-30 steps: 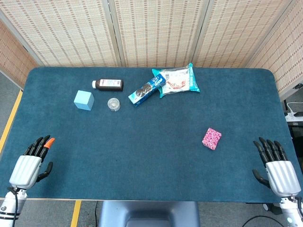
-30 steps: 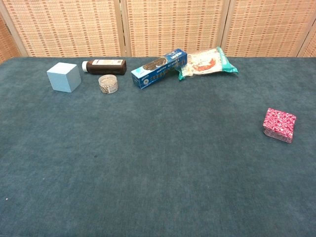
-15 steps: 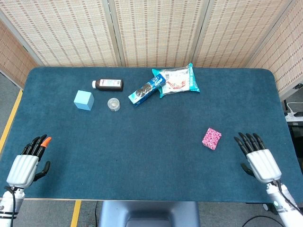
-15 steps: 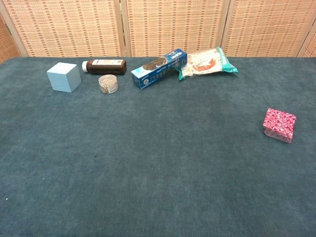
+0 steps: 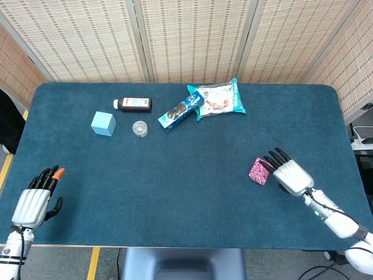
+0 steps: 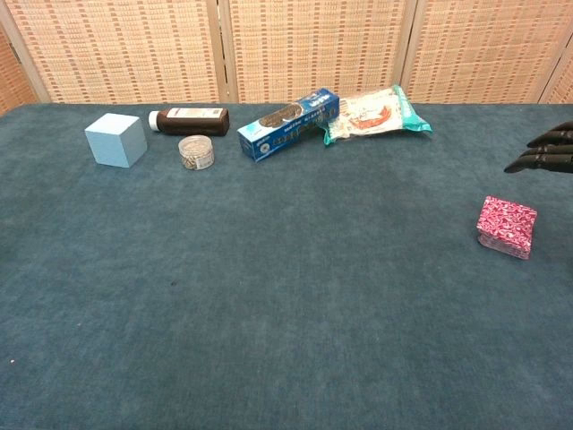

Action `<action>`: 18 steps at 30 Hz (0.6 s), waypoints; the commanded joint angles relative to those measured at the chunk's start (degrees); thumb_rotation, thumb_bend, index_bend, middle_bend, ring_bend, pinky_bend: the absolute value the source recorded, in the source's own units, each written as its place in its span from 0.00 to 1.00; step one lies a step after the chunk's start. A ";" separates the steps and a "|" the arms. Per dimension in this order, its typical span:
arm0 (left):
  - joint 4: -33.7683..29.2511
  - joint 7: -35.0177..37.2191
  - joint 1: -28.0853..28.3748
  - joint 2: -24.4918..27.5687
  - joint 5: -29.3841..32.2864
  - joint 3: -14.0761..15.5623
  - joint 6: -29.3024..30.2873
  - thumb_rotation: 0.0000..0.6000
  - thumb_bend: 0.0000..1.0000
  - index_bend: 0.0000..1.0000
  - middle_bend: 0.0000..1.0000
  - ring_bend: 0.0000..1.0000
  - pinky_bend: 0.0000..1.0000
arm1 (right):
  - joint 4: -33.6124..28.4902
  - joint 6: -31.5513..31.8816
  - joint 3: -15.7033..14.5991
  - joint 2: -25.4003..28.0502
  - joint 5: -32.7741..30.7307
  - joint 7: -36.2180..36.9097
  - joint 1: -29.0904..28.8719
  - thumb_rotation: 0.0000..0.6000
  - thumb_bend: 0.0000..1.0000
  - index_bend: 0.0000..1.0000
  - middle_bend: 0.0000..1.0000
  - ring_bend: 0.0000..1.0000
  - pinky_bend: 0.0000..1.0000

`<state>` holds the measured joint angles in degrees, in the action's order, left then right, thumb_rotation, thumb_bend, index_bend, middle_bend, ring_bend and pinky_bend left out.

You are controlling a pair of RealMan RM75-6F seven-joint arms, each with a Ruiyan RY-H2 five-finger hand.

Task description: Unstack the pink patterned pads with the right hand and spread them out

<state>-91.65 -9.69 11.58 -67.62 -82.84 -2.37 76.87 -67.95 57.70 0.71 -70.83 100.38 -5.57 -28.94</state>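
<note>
The stack of pink patterned pads (image 5: 259,171) (image 6: 507,227) lies on the blue table at the right. My right hand (image 5: 287,173) hovers just to the right of the stack with its fingers spread and nothing in it. In the chest view only its dark fingertips (image 6: 543,152) show at the right edge, above the stack. My left hand (image 5: 37,201) hovers open at the near left corner of the table, far from the pads.
Along the far side stand a light blue cube (image 5: 103,123), a brown bottle (image 5: 133,104), a small round tin (image 5: 140,129), a blue biscuit box (image 5: 180,111) and a snack bag (image 5: 218,99). The table's right edge (image 5: 349,157) lies beyond my right hand.
My right hand has moved from the near right corner forward and leftward, up beside the pink stack. The left hand has barely shifted. The pads have not moved.
</note>
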 commanded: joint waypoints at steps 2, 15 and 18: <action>0.06 -0.45 0.10 -0.23 0.33 0.01 -0.25 1.00 0.47 0.00 0.00 0.00 0.18 | 4.52 -2.31 -1.26 -3.55 0.84 1.67 -2.71 1.00 0.21 0.11 0.10 0.00 0.00; -0.16 -1.35 0.55 -0.40 1.16 -0.01 -1.04 1.00 0.47 0.00 0.00 0.00 0.18 | 11.79 -5.05 -3.18 -8.79 0.54 0.55 -6.64 1.00 0.21 0.13 0.10 0.00 0.00; -0.09 -1.24 0.58 -0.39 1.26 0.09 -1.20 1.00 0.48 0.00 0.00 0.00 0.18 | 12.89 -5.82 -3.38 -9.52 -0.33 0.38 -6.97 1.00 0.21 0.14 0.10 0.00 0.00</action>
<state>-91.77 -10.94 12.17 -68.00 -81.59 -2.30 75.68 -55.39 52.15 -2.53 -80.06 100.36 -5.08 -35.72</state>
